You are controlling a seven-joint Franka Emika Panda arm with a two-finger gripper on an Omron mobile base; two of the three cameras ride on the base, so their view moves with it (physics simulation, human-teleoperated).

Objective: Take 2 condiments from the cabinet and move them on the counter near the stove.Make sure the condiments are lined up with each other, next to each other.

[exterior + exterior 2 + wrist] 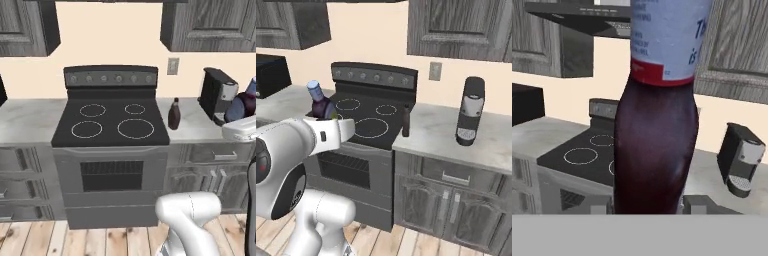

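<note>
Purple-blue bottle (656, 145) clamped upright in tool (647, 207), held above tabletop (456, 150); brown bottle (174, 115) stood beside stove (110, 122).

Stove (110, 127): flat black top, glassy, matt sheen; white printed rings. Counter (30, 122): pale marbled stone, smooth. Cabinet (458, 27): grey wood grain, raised panels. Held purple bottle (656, 145): dark, glossy, translucent-looking, possibly glass; smooth pale label. Brown bottle (174, 115): dark, slightly shiny. Coffee machine (470, 111): black plastic with grey metallic panel. Floor (30, 237): light wood planks.
</note>
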